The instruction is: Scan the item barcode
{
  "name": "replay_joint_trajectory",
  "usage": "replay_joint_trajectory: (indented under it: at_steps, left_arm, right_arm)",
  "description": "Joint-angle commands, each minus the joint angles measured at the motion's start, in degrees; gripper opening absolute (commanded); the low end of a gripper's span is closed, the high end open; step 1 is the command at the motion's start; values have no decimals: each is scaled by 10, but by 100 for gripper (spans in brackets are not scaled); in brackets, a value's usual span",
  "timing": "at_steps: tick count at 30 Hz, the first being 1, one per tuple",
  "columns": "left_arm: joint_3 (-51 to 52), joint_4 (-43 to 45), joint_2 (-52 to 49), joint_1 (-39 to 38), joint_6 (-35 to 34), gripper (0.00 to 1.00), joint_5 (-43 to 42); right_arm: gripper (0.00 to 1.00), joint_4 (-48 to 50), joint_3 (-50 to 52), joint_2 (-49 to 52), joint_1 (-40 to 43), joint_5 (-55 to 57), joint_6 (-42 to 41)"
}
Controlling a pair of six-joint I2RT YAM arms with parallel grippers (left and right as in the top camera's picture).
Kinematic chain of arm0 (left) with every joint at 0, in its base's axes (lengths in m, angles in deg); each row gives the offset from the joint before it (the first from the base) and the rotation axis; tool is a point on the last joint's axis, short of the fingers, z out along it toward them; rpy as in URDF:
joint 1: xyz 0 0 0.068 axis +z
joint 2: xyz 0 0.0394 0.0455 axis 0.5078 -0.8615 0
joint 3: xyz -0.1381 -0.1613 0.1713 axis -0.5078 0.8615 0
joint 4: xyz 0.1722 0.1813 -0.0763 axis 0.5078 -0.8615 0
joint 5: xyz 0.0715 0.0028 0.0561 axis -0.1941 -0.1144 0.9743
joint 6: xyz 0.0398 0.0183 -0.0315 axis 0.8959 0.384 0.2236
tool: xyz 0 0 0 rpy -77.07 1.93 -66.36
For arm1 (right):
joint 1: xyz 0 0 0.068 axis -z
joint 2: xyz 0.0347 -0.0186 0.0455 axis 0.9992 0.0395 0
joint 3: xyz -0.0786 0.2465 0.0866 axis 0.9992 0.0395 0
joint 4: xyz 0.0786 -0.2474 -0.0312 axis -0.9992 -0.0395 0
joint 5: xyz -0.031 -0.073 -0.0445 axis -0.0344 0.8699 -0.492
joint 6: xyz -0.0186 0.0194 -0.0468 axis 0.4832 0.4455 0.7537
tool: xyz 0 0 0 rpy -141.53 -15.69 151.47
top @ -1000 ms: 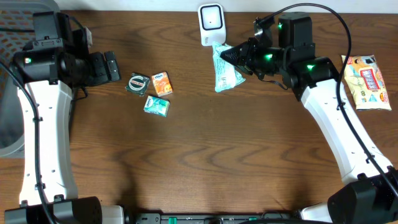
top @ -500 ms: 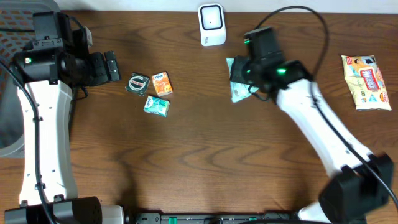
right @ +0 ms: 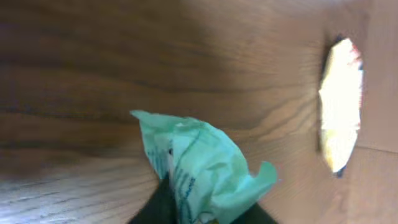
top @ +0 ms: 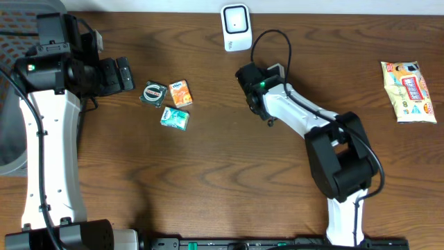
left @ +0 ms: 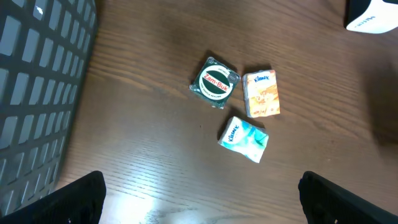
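A: R gripper point(right: 202, 210) status?
B: Clamped on the teal packet point(right: 205, 162). Wrist cam: both dark fingers flank its lower end and touch it. Pkt sticks out toward 12 o'clock, crumpled. Frame's blurry, can't read any barcode.
A: Pkt on the wood or lifted?
B: Can't tell. In overhead cam it's hidden under the R wrist.
A: Position vs reader?
B: The white scanner point(top: 236, 26) stands at the 12 o'clock edge of the wood table point(top: 208, 173). R gripper sits near it, at its 5 o'clock, not touching. R arm reaches in from 5 o'clock.
A: Other stuff?
B: At the gripper's 3 o'clock, well apart, lies the yellow snack bag point(top: 408, 90), flat. At its 9 o'clock there's a cluster: Zam-Buk tin point(left: 214, 82), orange Kleenex pack point(left: 261, 93) just beside the tin at its 3 o'clock, teal Kleenex pack point(left: 244, 138) near, at the tin's 5 o'clock.
A: Other arm?
B: L gripper point(top: 125, 74) has its jaws spread wide, empty, just beside the tin at its 9 o'clock. The grey mesh basket point(left: 37, 81) is at the table's 9 o'clock edge.
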Motion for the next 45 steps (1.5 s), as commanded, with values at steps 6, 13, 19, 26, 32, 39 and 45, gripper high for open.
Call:
replay_joint_trajectory:
  at_steps: [6, 13, 19, 26, 32, 39, 45]
  left_arm:
    - [2, 0, -2, 0, -5, 98, 1]
    - [2, 0, -2, 0, -5, 98, 1]
    - [2, 0, -2, 0, -5, 98, 1]
    - [2, 0, -2, 0, -5, 98, 1]
    - [2, 0, -2, 0, -5, 98, 1]
    - [2, 0, -2, 0, -5, 98, 1]
    - [2, 0, -2, 0, -5, 98, 1]
  right_arm:
    - [33, -21, -3, 19, -13, -192, -24]
    - [38, -118, -81, -17, -12, -305, -55]
    - [63, -184, -172, -46, 22, -305, -14]
    - [66, -154, -99, -41, 110, -436, 142]
    - [50, -77, -5, -41, 156, -474, 159]
    - [39, -26, 63, -41, 158, -493, 158]
    - [24, -26, 54, -42, 153, -517, 130]
